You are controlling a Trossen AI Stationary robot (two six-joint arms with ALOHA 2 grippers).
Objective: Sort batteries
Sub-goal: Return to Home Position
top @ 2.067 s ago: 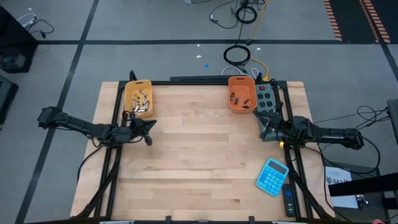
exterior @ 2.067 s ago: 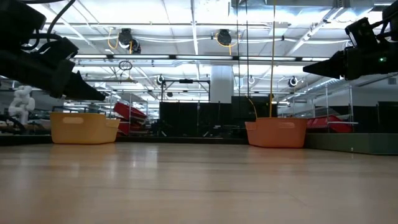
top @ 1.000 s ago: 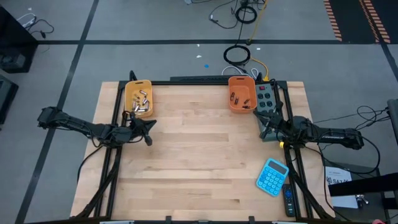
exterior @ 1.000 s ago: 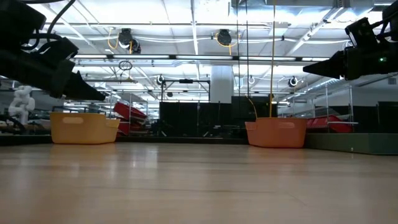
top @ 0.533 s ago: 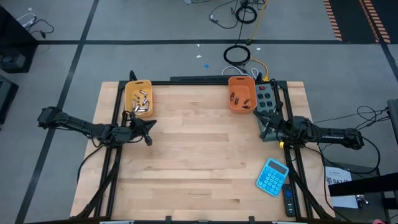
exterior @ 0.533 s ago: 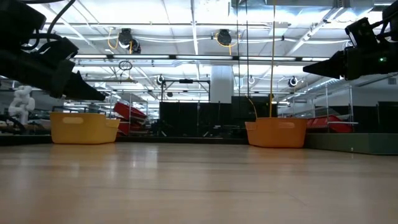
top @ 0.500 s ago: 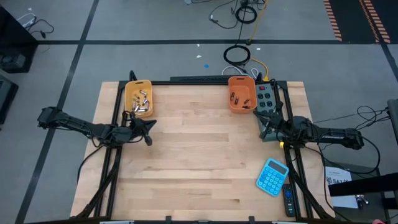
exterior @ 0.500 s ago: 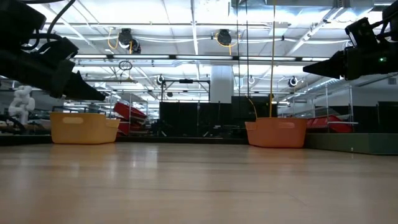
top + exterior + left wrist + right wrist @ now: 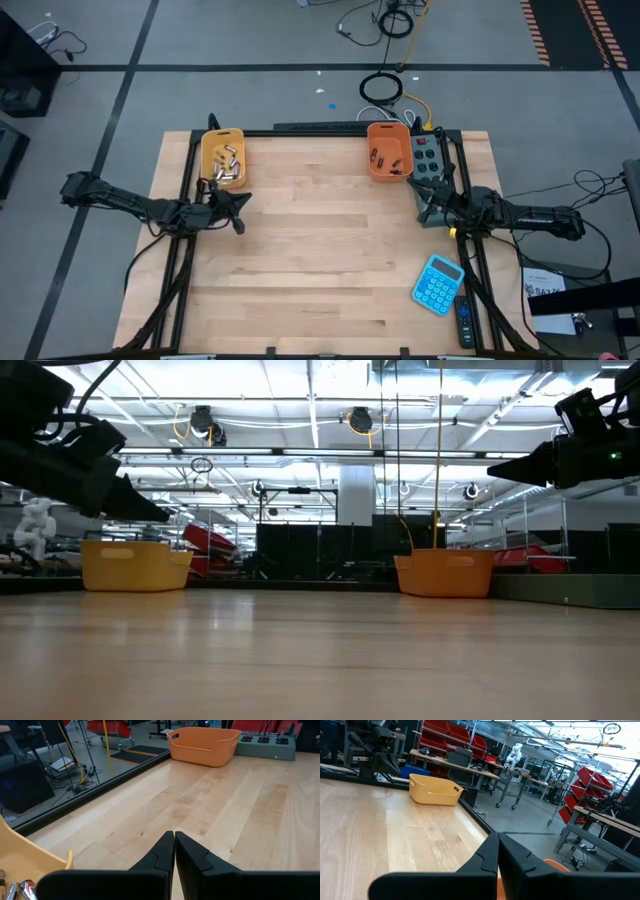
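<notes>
1. You will find no text, brand, number or sign that can be read in any view.
2. The white sheet (image 9: 547, 284), off the tabletop's edge behind the right gripper (image 9: 427, 210), carries dark print too small to make out.
3. The blue calculator (image 9: 438, 284), near that gripper on the tabletop, shows keys whose marks you cannot read.

Overhead strip lights (image 9: 300, 405) are flooding the hall evenly. Seen from above, the wooden counter (image 9: 320, 250) is showing bright, with only faint, soft shadows lying beside the arms. At counter level the lamps are glaring hard, throwing the left gripper (image 9: 158, 515) and right gripper (image 9: 497, 470) into near-black silhouette. The counter's surface is carrying a pale sheen, possibly reflected ceiling light.
</notes>
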